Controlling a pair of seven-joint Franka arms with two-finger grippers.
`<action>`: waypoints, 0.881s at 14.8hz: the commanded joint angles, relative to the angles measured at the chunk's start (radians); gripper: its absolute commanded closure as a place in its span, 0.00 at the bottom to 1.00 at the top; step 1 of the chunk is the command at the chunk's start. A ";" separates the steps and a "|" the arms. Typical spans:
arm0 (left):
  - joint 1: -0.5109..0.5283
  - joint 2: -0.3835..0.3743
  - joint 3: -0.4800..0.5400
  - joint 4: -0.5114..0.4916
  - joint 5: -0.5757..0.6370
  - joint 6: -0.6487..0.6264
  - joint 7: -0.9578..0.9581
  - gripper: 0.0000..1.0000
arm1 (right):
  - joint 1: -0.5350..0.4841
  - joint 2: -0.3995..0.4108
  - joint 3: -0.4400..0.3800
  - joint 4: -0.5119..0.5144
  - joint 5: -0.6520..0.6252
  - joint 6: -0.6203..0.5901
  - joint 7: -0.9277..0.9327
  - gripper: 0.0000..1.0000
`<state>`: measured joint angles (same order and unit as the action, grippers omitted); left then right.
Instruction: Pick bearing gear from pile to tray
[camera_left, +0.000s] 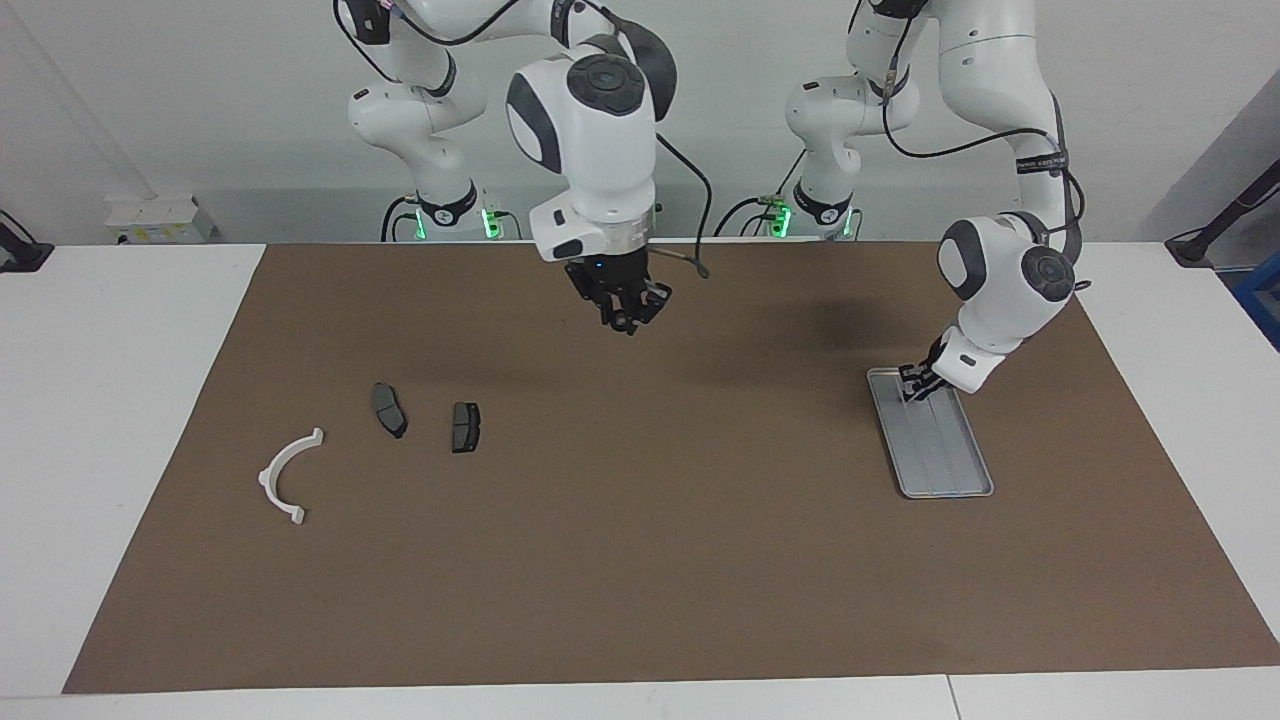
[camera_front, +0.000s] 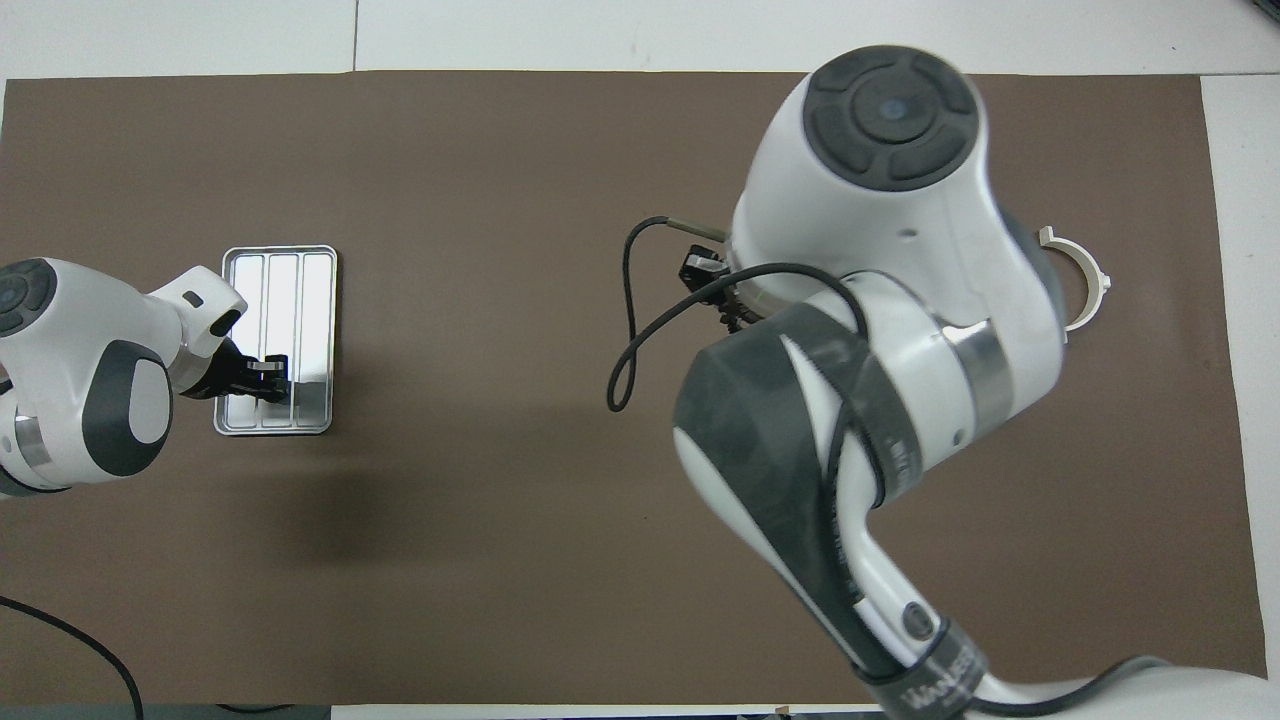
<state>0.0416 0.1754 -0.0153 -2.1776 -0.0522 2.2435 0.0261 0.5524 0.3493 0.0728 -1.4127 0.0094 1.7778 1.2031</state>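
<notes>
The pile lies toward the right arm's end of the mat: a white half-ring bracket (camera_left: 290, 475) and two dark grey plates (camera_left: 388, 408) (camera_left: 465, 427). In the overhead view the bracket (camera_front: 1088, 285) shows and the right arm hides the plates. I see no black rings. The silver tray (camera_left: 945, 460) (camera_front: 282, 290) lies toward the left arm's end. My left gripper (camera_left: 915, 382) (camera_front: 265, 378) is low over the tray's end that is nearer to the robots. My right gripper (camera_left: 627, 310) hangs high over bare mat between pile and tray. I cannot tell whether either holds anything.
A brown mat (camera_left: 640, 560) covers most of the white table (camera_left: 120, 420). The right arm's bulk (camera_front: 880, 300) blocks much of the overhead view. A black cable (camera_front: 625, 330) loops off its wrist.
</notes>
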 joint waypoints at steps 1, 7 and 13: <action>-0.016 -0.039 0.009 -0.041 -0.011 0.022 -0.015 0.11 | 0.046 0.062 -0.004 -0.055 -0.003 0.145 0.120 1.00; -0.042 -0.024 0.006 0.054 -0.011 -0.025 -0.109 0.09 | 0.118 0.244 -0.004 -0.077 -0.146 0.379 0.306 1.00; -0.066 -0.027 0.006 0.070 -0.011 -0.024 -0.176 0.00 | 0.123 0.301 -0.005 -0.091 -0.149 0.494 0.309 1.00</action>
<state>0.0001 0.1628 -0.0185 -2.1120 -0.0526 2.2395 -0.1128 0.6760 0.6418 0.0663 -1.4962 -0.1157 2.2313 1.4895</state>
